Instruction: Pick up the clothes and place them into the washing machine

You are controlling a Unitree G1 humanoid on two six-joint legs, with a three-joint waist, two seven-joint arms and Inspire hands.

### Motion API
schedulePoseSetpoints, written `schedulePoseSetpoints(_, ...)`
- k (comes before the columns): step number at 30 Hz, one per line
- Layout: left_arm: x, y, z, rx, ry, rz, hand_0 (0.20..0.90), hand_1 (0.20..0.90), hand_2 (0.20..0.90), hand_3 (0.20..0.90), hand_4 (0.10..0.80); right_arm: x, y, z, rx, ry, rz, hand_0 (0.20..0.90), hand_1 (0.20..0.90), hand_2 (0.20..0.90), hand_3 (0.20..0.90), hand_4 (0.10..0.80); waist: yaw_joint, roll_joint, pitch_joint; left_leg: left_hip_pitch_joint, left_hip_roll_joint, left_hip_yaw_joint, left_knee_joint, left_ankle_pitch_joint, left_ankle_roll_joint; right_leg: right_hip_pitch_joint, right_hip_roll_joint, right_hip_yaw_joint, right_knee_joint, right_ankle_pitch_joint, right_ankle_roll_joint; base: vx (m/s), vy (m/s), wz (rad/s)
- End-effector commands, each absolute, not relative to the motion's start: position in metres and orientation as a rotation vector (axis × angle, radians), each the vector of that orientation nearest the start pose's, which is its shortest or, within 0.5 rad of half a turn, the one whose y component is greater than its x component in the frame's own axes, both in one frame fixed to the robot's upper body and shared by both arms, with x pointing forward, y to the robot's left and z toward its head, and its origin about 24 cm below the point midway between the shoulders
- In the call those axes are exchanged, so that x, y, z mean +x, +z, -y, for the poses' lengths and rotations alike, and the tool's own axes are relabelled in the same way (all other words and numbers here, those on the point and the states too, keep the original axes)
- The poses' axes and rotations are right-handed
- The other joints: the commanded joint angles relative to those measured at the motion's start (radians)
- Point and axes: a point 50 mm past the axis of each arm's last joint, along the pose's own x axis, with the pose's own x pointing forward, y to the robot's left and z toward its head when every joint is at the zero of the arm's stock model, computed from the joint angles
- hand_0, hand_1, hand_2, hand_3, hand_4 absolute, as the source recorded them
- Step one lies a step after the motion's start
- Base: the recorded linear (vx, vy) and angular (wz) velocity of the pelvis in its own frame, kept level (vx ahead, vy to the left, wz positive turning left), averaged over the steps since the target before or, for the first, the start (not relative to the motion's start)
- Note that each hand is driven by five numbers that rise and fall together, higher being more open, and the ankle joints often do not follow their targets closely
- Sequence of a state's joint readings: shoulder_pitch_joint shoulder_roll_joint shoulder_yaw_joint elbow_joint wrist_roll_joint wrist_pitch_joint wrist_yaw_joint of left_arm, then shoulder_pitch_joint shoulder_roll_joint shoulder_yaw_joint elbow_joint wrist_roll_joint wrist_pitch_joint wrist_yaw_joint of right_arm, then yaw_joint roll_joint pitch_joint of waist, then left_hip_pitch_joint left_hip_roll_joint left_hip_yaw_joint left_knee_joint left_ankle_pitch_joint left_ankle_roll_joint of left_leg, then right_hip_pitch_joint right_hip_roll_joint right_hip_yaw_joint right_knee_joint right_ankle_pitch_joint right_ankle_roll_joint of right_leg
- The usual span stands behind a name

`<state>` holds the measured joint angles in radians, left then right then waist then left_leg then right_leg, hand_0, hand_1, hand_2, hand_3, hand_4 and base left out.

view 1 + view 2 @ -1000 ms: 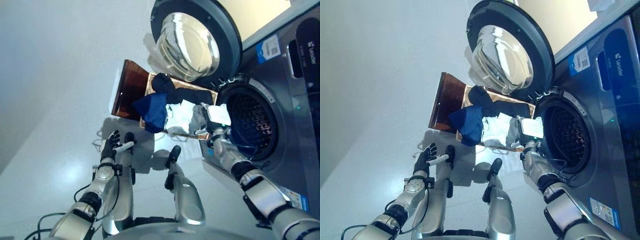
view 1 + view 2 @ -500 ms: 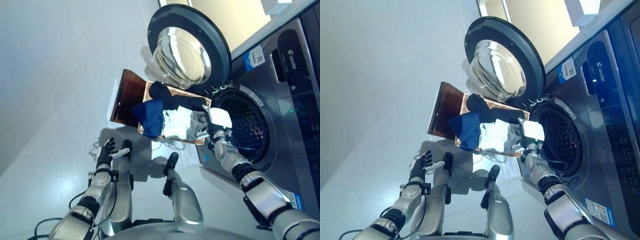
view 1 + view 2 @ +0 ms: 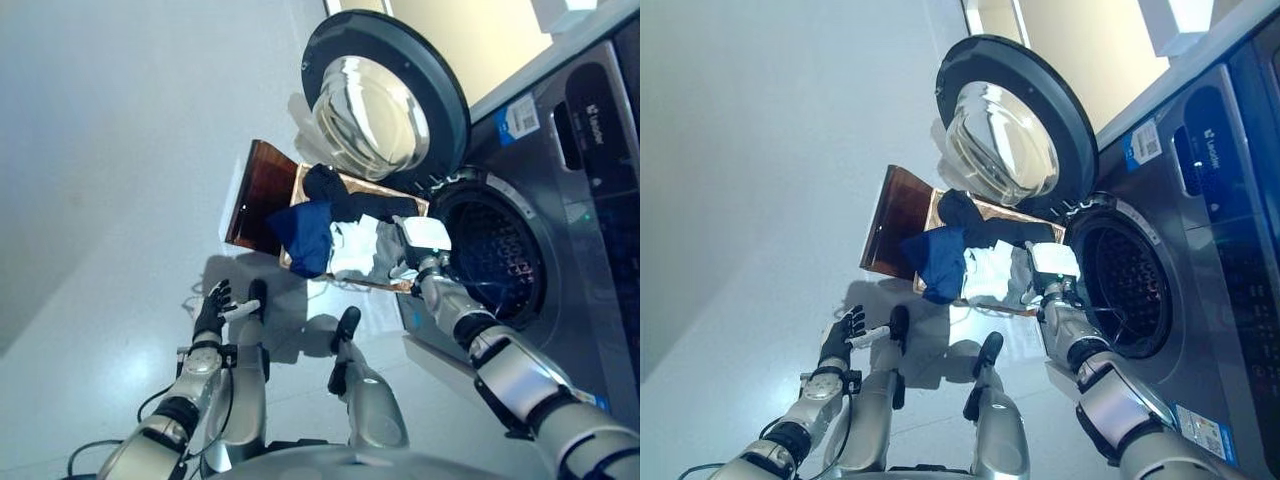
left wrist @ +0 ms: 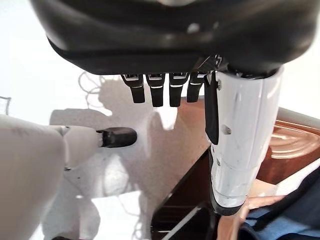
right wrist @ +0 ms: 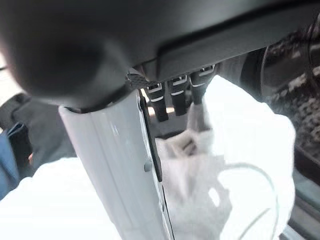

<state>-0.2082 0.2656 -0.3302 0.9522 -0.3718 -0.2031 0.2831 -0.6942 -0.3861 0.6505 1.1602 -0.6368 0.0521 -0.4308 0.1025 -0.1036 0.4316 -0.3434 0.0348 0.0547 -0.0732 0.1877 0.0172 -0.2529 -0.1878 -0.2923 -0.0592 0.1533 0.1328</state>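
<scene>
Right hand is raised at the rim of the washing machine opening, between the basket and the drum; its fingers and thumb are spread open against a white cloth, which bunches above the hand just outside the drum mouth. The round door stands swung open above the basket. The remaining clothes lie in a brown basket on the floor just beside the machine: a blue garment draped over its near edge, a black garment behind it, white pieces next to the blue one. Left hand hangs low over the floor, well apart from the basket, fingers straight and loosely spread, holding nothing.
</scene>
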Motion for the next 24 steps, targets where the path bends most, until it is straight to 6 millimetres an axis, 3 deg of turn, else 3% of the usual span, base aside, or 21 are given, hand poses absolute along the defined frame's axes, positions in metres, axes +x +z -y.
schedulePoseSetpoints(1,0.228,-0.09,-0.193,0.12,0.208,-0.536,0.9,0.9,0.9,0.9,0.8,0.365,0.048,0.226,-1.7,-0.055,-0.108,0.9,0.9,0.9,0.9,0.8,0.02,0.026,0.024,-0.023,0.002,-0.037,-0.014,-0.018,-0.07,-0.037,-0.07,0.02,0.053,0.08,0.043,-0.031,0.004,0.02)
schedulePoseSetpoints(6,0.234,-0.084,-0.19,0.092,0.191,-0.5,0.9,0.9,0.9,0.9,0.8,0.37,0.051,0.224,-1.783,-0.011,-0.129,0.9,0.9,0.9,0.9,0.8,0.03,0.036,0.044,-0.054,-0.006,-0.048,-0.014,-0.007,-0.071,-0.057,-0.072,0.015,0.049,0.09,0.045,-0.029,-0.001,0.05)
schedulePoseSetpoints(24,0.252,-0.058,-0.178,-0.009,0.16,-0.364,0.9,0.9,0.9,0.9,0.8,0.386,0.08,0.229,-1.805,-0.079,-0.166,0.9,0.9,0.9,0.9,0.8,0.059,0.085,0.088,-0.175,-0.022,-0.068,-0.014,0.023,-0.075,-0.157,-0.07,0.018,0.029,0.119,0.043,-0.01,0.001,0.03)
